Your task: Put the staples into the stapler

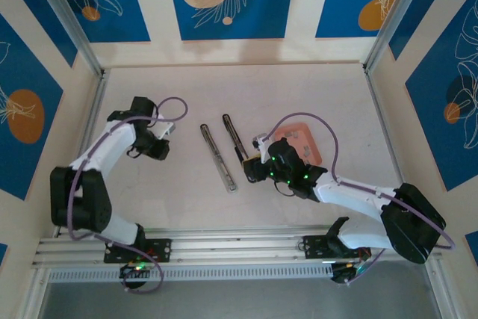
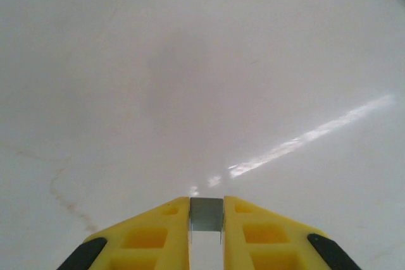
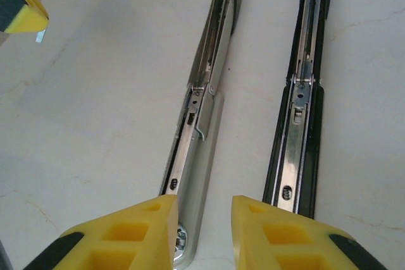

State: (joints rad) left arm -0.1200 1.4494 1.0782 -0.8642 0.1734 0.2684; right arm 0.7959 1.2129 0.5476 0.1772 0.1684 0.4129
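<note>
Two staplers lie opened flat side by side on the table: a silver stapler (image 1: pixel 218 158) (image 3: pixel 205 86) and a black stapler (image 1: pixel 233 138) (image 3: pixel 304 112). My left gripper (image 1: pixel 158 144) (image 2: pixel 206 204) is left of them, above bare table, shut on a short grey strip of staples (image 2: pixel 206 214). My right gripper (image 1: pixel 251 169) (image 3: pixel 204 204) hovers open at the staplers' near ends, and the silver stapler's end runs under its left finger (image 3: pixel 136 232). More staples (image 1: pixel 296 137) show as grey patches on the salmon-pink tray (image 1: pixel 314 149), behind the right wrist.
The right arm's cable (image 1: pixel 334 146) loops round the tray's far and right sides. Blue-panelled walls and aluminium posts (image 1: pixel 97 72) fence the table. The left gripper's yellow fingertip (image 3: pixel 19 4) reaches into the right wrist view's top left corner.
</note>
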